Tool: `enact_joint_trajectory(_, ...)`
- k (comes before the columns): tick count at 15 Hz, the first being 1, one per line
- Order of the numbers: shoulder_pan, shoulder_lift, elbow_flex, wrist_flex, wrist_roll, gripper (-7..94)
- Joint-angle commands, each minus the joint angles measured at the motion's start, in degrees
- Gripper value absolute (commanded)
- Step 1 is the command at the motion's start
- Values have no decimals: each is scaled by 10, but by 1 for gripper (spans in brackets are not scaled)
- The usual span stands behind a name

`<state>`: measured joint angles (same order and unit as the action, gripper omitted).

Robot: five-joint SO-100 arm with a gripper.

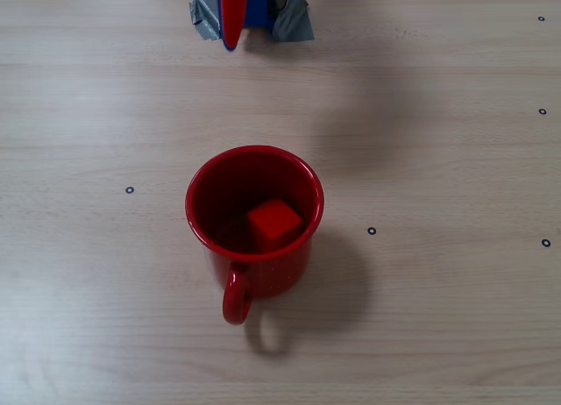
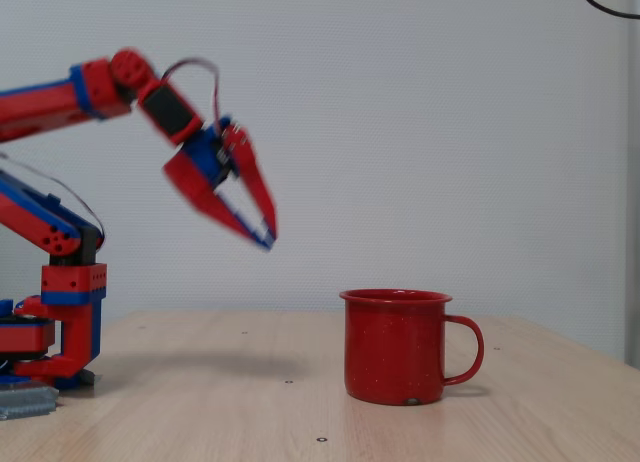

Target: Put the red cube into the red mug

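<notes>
The red cube (image 1: 274, 223) lies inside the red mug (image 1: 254, 219), resting on the bottom toward the right of the dark interior, tilted with 1 corner up. The mug stands upright on the pale wooden surface (image 1: 438, 159), its handle pointing toward the lower edge in the overhead fixed view and to the right in the side fixed view. The hand (image 2: 265, 230) hangs in the air, up and to the left of the mug (image 2: 396, 347) and well apart from it, empty, its 2 fingers slightly spread and meeting near the tips.
</notes>
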<state>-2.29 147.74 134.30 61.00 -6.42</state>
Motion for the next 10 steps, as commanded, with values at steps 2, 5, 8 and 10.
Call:
enact_joint_trajectory(2, -12, 125, 148, -59, 14, 0)
enact_joint_trajectory(5, -23, 272, 322, -93, 15, 0)
enact_joint_trajectory(8, -27, 387, 432, -64, 25, 0)
enact_joint_trajectory(10, -29, 410, 448, -40, 37, 0)
